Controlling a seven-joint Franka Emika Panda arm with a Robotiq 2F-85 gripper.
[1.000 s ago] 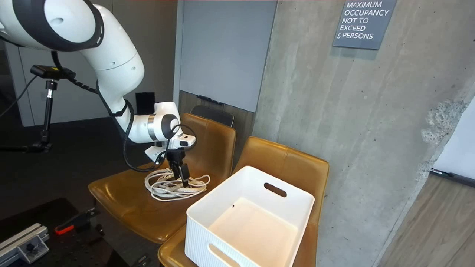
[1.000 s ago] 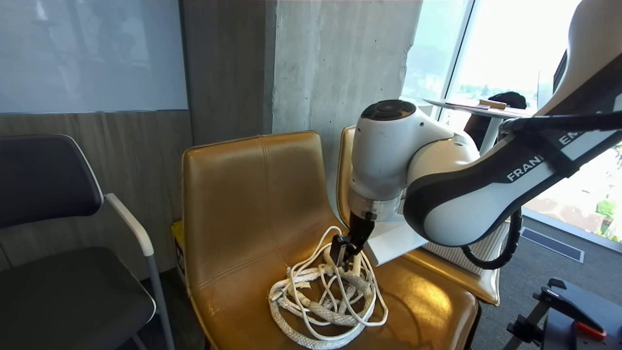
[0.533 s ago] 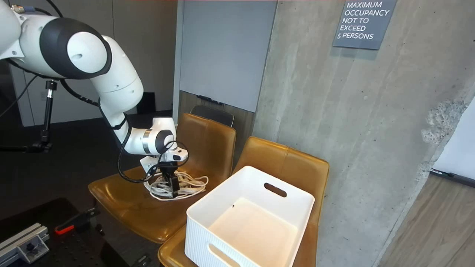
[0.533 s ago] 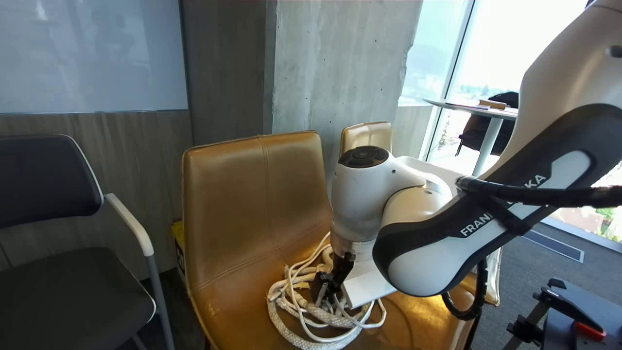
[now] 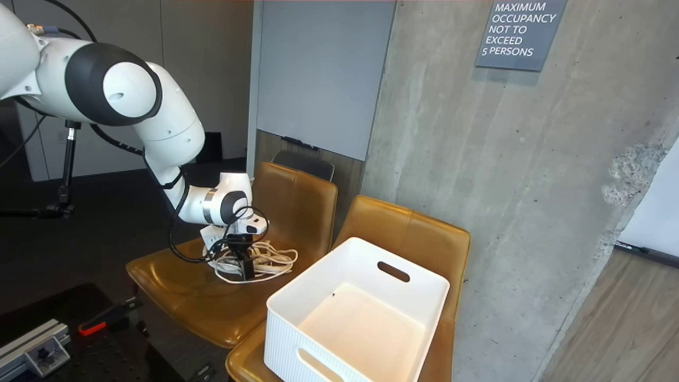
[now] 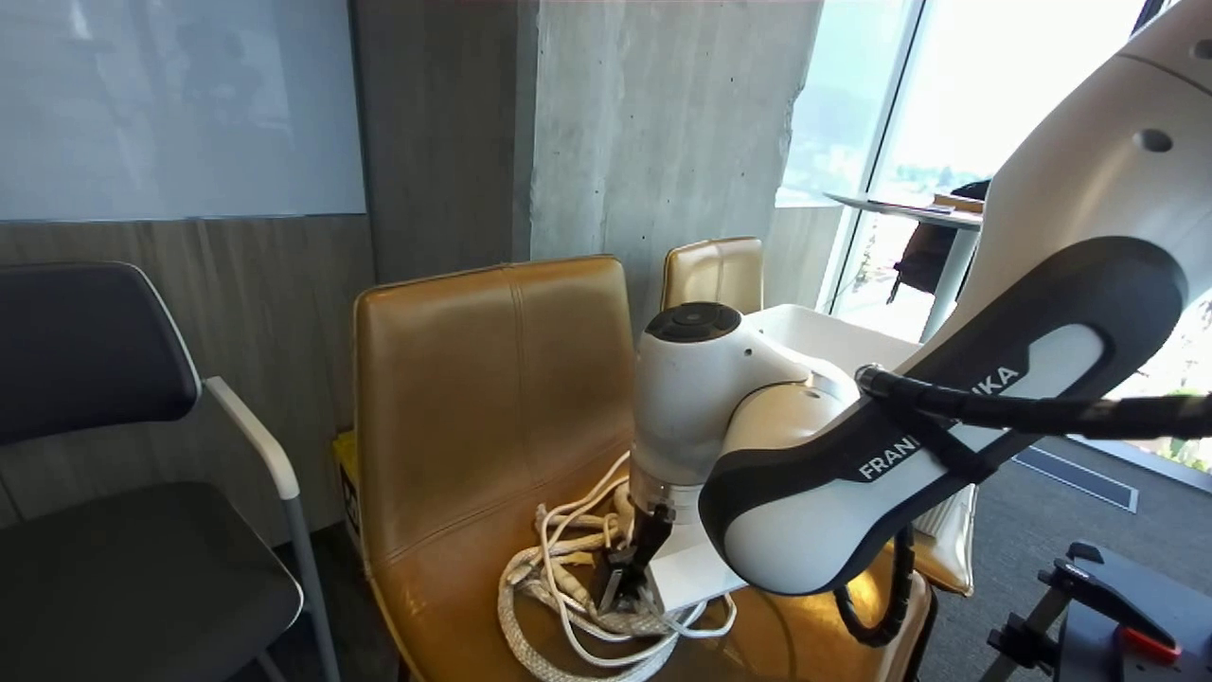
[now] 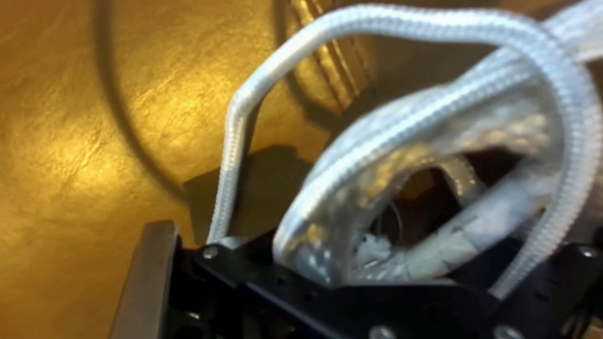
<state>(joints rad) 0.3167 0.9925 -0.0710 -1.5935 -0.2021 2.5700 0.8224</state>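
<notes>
A loose coil of white rope [image 5: 270,261] lies on the seat of a tan chair [image 6: 492,398], thick braided strands mixed with thinner cord. Pointing down into this coil is my gripper [image 6: 617,585], low over the seat in both exterior views. In the wrist view, a metal-faced finger [image 7: 145,282] shows at the left edge and black linkage fills the bottom. Rope strands [image 7: 377,20] arch up and pass down between the widely spaced jaws. The fingertips are partly hidden by rope and linkage, so I cannot see any firm contact on a strand.
A white bin [image 5: 284,339] with handle slots stands on a second tan chair [image 5: 419,225], close beside the rope's chair. A dark armchair [image 6: 95,578] is on the far side. A black bench [image 5: 127,350] with a clamp sits near the arm's base side.
The gripper has come down into the coil and shifted toward the chair's near side, leftward in both exterior views. The rope has been nudged the same way, and the jaws have narrowed somewhat.
</notes>
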